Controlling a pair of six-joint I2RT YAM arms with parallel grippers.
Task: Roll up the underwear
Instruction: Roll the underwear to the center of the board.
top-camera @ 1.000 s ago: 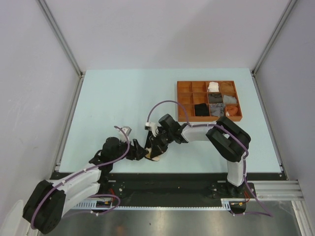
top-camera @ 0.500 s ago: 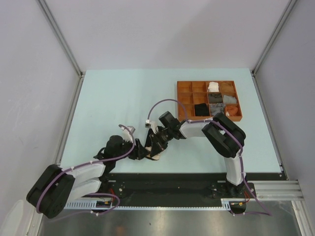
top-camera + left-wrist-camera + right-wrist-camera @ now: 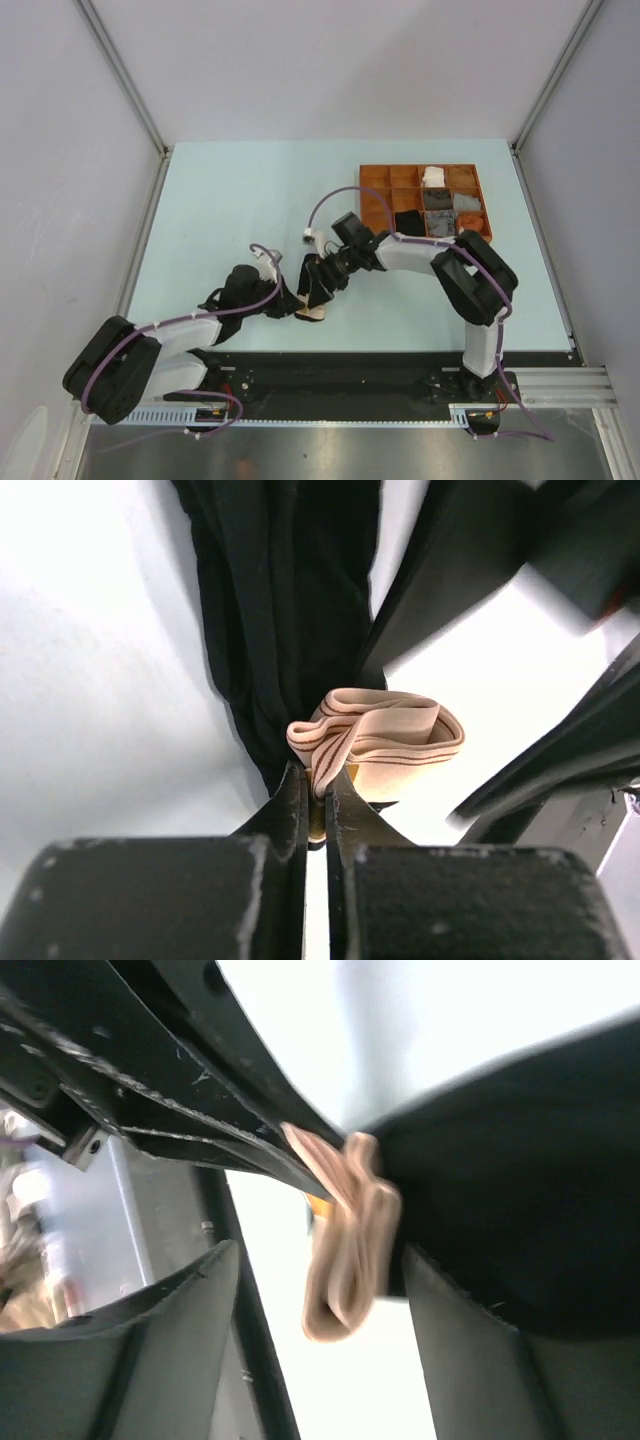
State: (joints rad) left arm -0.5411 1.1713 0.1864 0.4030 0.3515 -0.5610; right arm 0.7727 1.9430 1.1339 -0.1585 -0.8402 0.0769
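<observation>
I see left jaws clamped together on beige waistband (image 3: pixel 385 742) of black brief (image 3: pixel 285 610). Right jaws stand apart, one either side of same bunched cloth. Brief sits near front edge of tabletop (image 3: pixel 220 200), well apart from brown tray (image 3: pixel 372 180).

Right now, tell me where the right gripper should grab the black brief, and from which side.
Probably best: grip the beige waistband of the black brief at its free looped end, coming from the side opposite the left gripper, which is shut on the other end. The band is folded thick and firm; the black cloth hangs loose. The open right gripper straddles it.
</observation>
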